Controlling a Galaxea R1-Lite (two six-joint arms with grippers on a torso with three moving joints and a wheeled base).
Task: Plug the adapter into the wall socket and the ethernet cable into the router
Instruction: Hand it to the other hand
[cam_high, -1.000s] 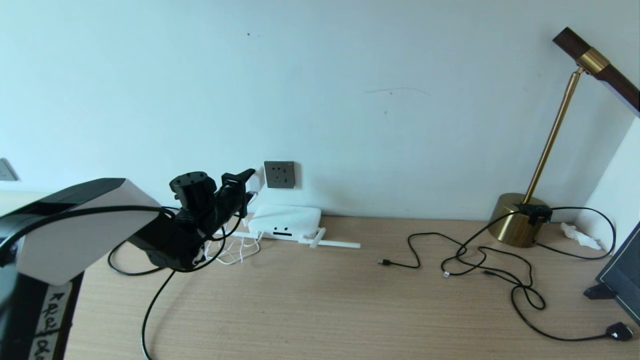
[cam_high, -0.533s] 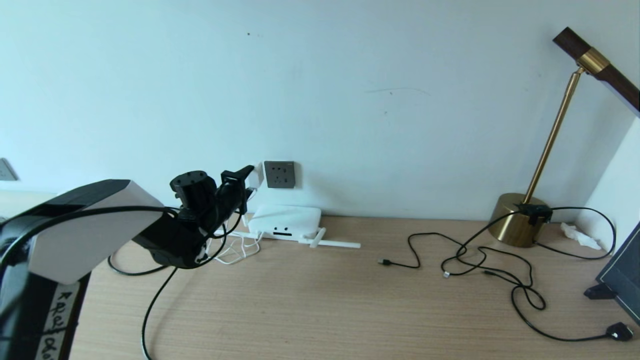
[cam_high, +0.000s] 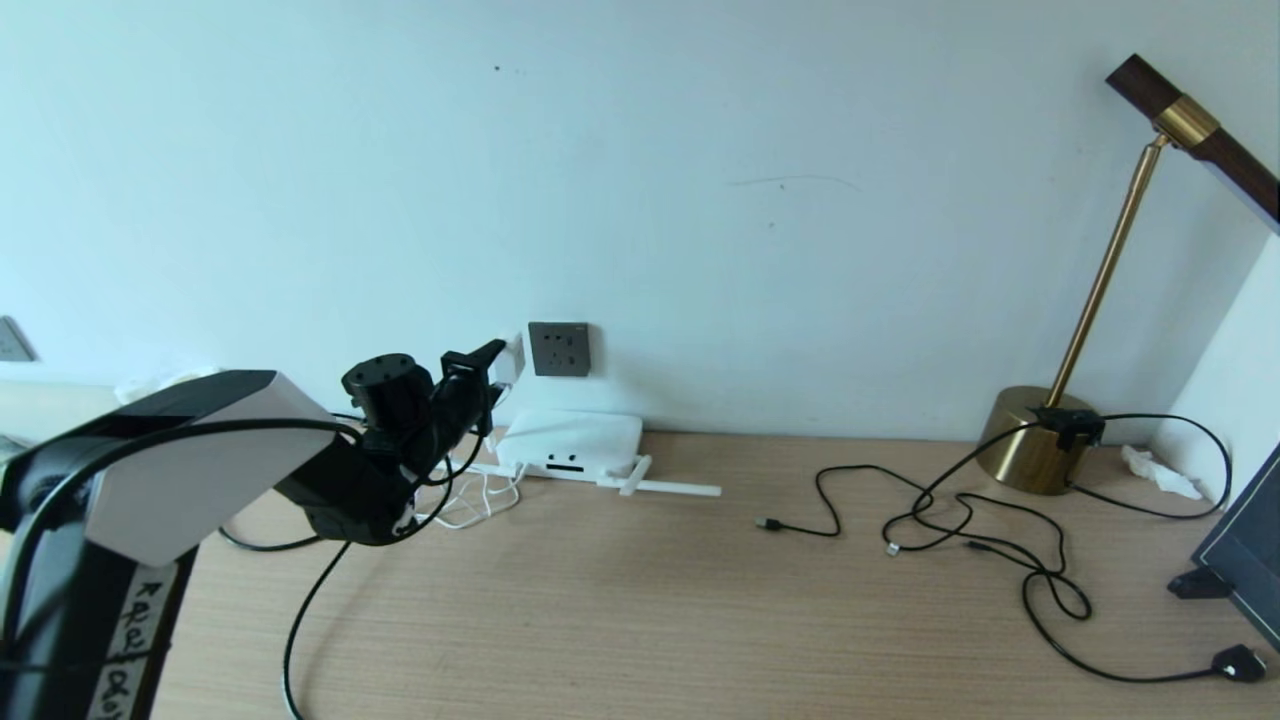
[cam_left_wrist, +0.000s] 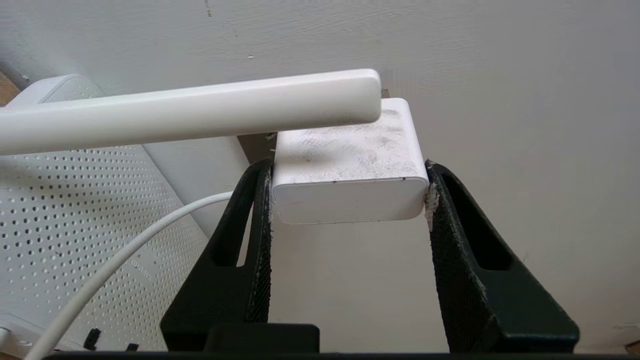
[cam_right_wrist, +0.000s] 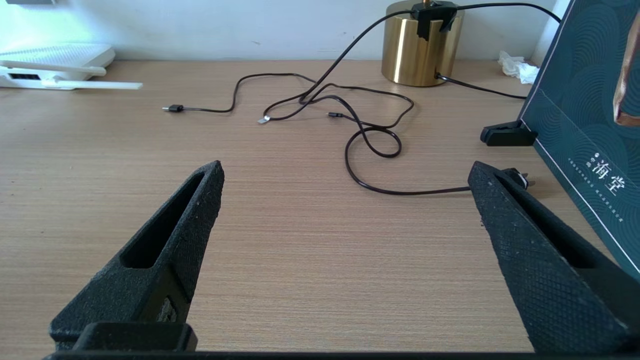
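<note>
The left hand (cam_high: 497, 362) is clamping the adapter (cam_high: 509, 359) between both fingers (cam_left_wrist: 250, 235), holding it up against the wall. The adapter's thin white cord (cam_left_wrist: 125, 260) is trailing back past the hand. Just beyond the hand to its right, the wall socket (cam_high: 559, 348) is sitting empty. Below the hand, the router (cam_high: 572, 443) is lying on the bench (cam_high: 640, 620) against the wall, and the ethernet cable (cam_high: 300, 620) is curving across the bench beneath the arm. Far to the right, the right hand (cam_right_wrist: 345, 200) is hanging low over the bench, spread wide and gripping nothing.
</note>
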